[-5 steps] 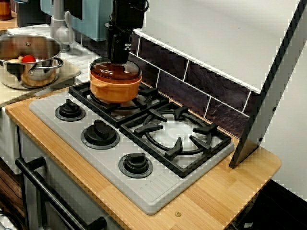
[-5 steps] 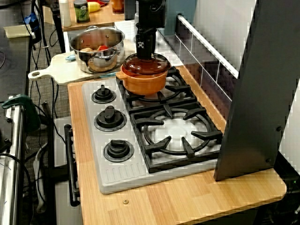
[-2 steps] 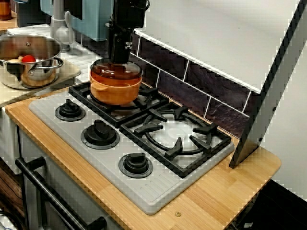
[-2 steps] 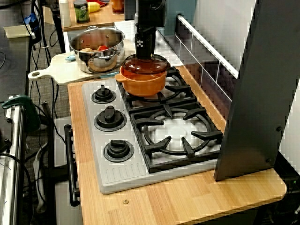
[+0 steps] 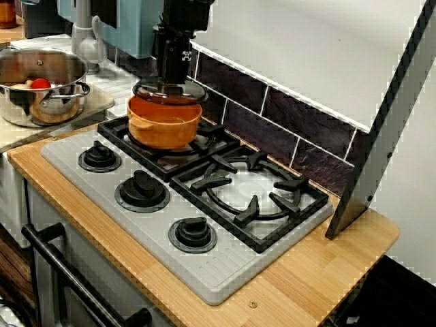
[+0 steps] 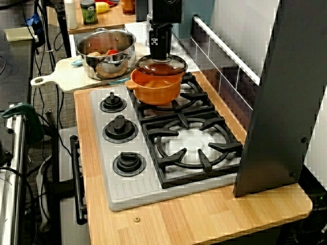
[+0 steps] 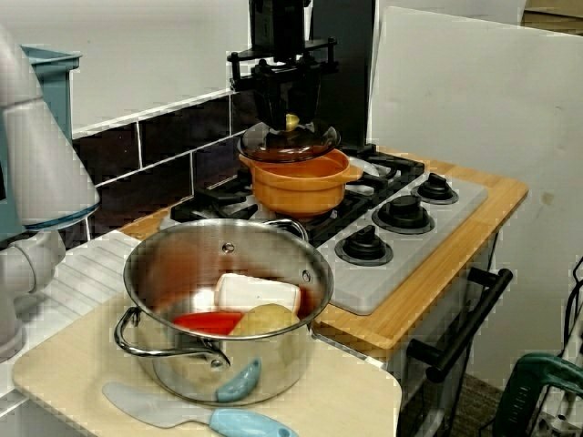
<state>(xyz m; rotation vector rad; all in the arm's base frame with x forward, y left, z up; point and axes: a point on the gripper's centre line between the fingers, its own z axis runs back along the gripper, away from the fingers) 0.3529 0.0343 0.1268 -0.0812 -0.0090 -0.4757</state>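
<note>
An orange pot stands on the stove's back burner. Its glass lid hangs a little above the pot's rim, roughly level, with a gap showing under it. My black gripper comes straight down from above and is shut on the lid's knob. In the view from behind the steel pot, the yellowish knob shows between the fingers. The pot's inside is partly visible.
A steel pot holding food sits on a cutting board left of the stove, with a blue spatula beside it. The second burner grate, three knobs, a dark slanted panel and the tiled backsplash surround the pot.
The lid sat on the orange pot a second ago. My gripper has since risen with it, and the lid now hangs clear of the rim.
</note>
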